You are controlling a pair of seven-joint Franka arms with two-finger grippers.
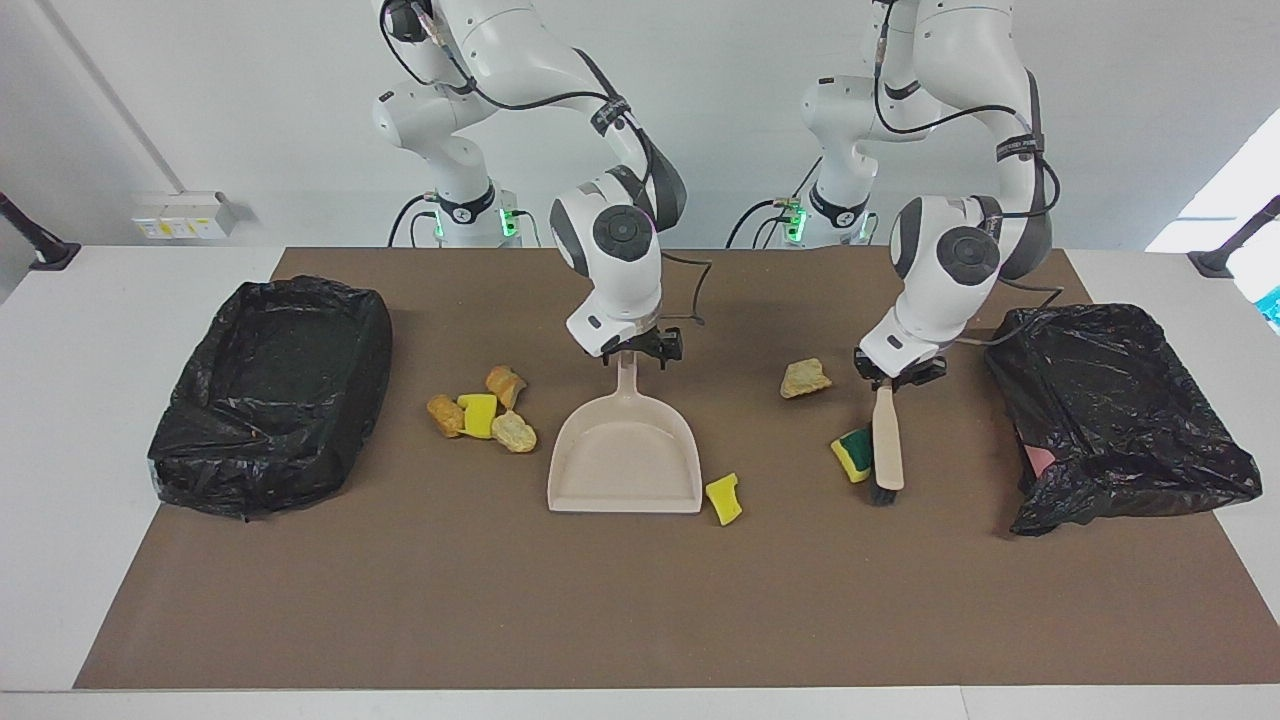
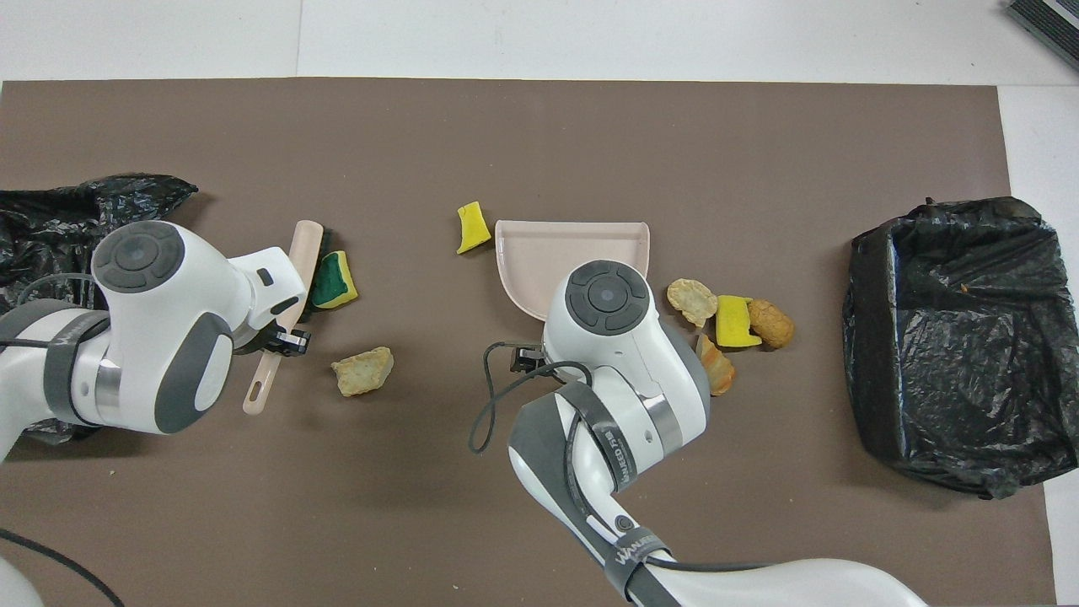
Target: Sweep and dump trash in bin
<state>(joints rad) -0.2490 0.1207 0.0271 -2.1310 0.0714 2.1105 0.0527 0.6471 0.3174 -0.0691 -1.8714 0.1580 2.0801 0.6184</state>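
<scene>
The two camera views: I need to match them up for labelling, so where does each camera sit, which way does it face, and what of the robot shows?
Facing view: high across the table, looking at the robots; both whole arms show, left gripper on the brush, right gripper at the dustpan handle.
Overhead view: above the robots' end, looking steeply down; only forearms and wrists show.
Shared: dustpan, brush, trash, two black bins, turned half a turn.
</scene>
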